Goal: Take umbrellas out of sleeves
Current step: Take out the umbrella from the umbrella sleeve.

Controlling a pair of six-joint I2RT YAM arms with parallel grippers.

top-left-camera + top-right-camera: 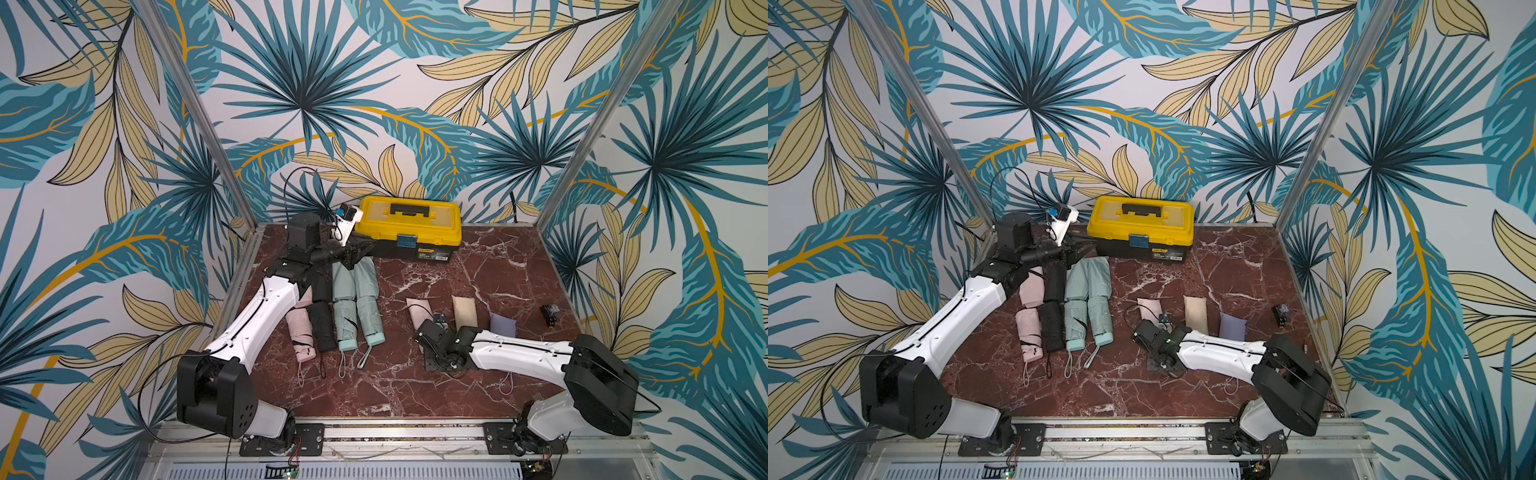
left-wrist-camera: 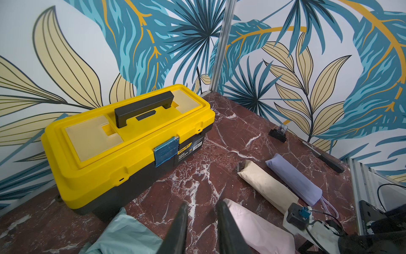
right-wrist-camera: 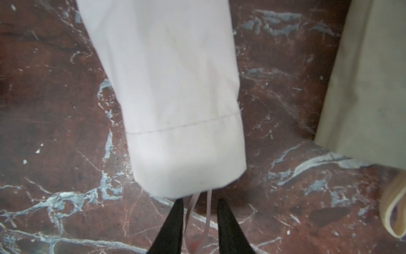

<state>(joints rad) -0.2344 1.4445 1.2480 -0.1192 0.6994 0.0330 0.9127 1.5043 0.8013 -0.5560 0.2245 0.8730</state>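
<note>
Far left, my left fingers point(image 2: 201, 205) hang narrowly spread and empty above the mint sleeves point(image 1: 353, 278), just by the toolbox point(image 1: 409, 220). Four bare umbrellas point(image 1: 338, 320) lie beside that arm. Moving right, the pink sleeve point(image 3: 171, 99) lies on the bench point(image 3: 55, 110) and looks full. Its long axis runs straight away from my right fingers point(image 3: 200, 201), mouth end nearest them. Those fingers stand slightly apart astride its loop point(image 3: 190, 205), not pinching it that I can see. The right arm is clearly nearer, so I judge the pull goes back along that axis. The beige sleeve point(image 1: 464, 311) and lilac sleeve point(image 1: 502, 324) wait further right.
</note>
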